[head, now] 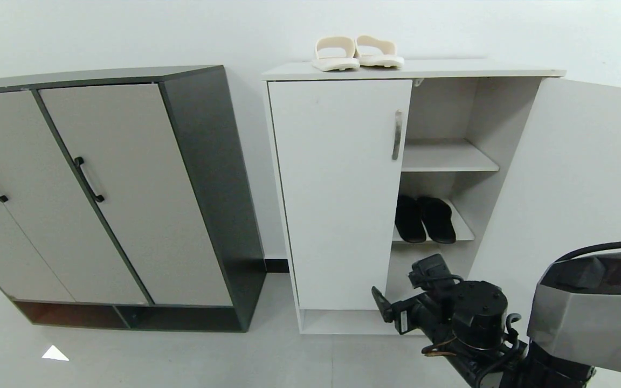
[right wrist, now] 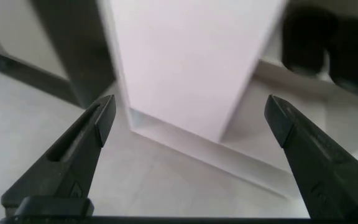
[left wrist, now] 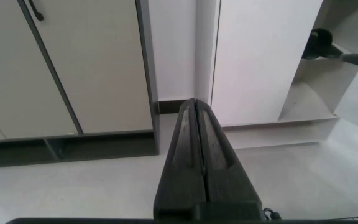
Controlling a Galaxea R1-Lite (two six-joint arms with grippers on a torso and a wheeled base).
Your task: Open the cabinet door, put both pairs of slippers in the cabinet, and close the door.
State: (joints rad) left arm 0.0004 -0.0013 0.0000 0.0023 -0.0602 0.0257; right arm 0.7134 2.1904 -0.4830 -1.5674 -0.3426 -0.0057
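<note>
Head view places the beige slippers (head: 357, 53) at top centre, on top of the cabinet (head: 477, 69), long axes toward the wall, high above the open, empty right tool (right wrist: 188, 112) at lower right, judged nearer than the closed left tool (left wrist: 195, 106); black slippers (head: 425, 219) sit inside.

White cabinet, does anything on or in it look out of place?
The beige slippers sit on the cabinet top, not inside. The black slippers lie side by side on a shelf inside.

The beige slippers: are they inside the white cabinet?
No, the beige slippers rest on the top panel of the white cabinet, not on a shelf.
</note>
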